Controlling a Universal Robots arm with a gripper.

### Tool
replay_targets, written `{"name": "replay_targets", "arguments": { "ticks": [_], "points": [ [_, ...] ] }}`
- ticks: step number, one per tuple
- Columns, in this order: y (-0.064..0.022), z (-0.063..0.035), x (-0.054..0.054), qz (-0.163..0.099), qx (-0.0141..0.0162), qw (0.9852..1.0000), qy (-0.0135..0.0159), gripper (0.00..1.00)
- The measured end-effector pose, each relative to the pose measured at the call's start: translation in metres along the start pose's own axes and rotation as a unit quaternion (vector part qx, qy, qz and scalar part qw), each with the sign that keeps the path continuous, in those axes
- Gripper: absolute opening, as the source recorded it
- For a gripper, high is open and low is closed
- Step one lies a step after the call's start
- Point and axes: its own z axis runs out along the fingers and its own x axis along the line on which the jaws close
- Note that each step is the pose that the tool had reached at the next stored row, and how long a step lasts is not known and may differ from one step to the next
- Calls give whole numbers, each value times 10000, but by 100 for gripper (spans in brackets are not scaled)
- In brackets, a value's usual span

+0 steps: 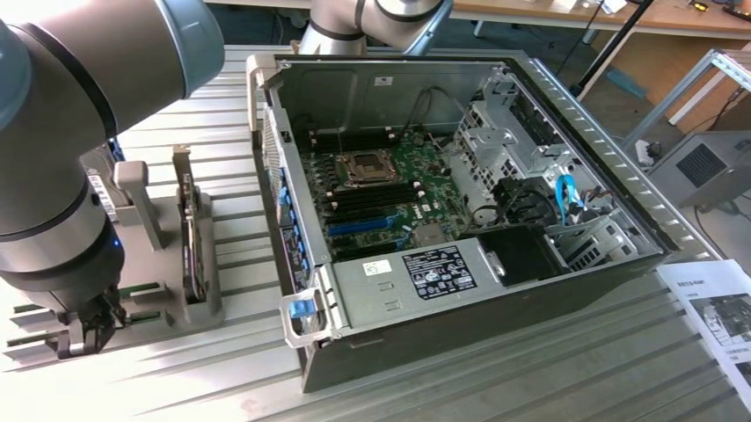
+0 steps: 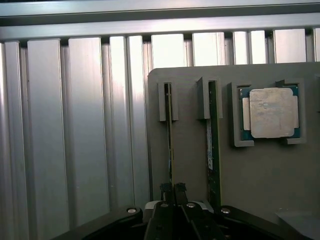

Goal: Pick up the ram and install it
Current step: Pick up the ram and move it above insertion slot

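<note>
The black gripper [image 2: 173,189] stands over the near edge of the grey holder plate [image 2: 190,150]; its two narrow fingertips [image 2: 166,188] are pressed together on the ram [image 2: 170,145], pinching the thin top edge of it. The ram is a long, very thin stick that stands on its edge in a slot of the holder plate; its far end sits between two small grey square posts [image 2: 167,102] that rise from the plate. Just beside it, in the next slot of the same plate, stands a second memory stick [image 2: 212,150], dark green with a pale narrow label. Further along the plate, beyond this second stick, a square processor [image 2: 270,112] with a dull metal lid and a green border lies flat in a recess with raised corners. The plate is matt and smooth; it rests on a table [image 2: 85,125] of ribbed, shiny aluminium profiles.

In the exterior view, the thick grey arm [image 1: 70,132] comes down over the holder plate; past the plate, toward the exterior view's right, lies an open computer case [image 1: 470,338] with dark walls; inside it are a green motherboard [image 1: 399,193] and a boxy silver power supply [image 1: 399,281].
</note>
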Motion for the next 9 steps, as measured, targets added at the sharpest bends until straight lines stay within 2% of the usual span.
{"name": "replay_targets", "arguments": {
  "ticks": [9],
  "points": [
    [2, -91, 0, 0, 0, 10000, 0, 12]
  ]
}}
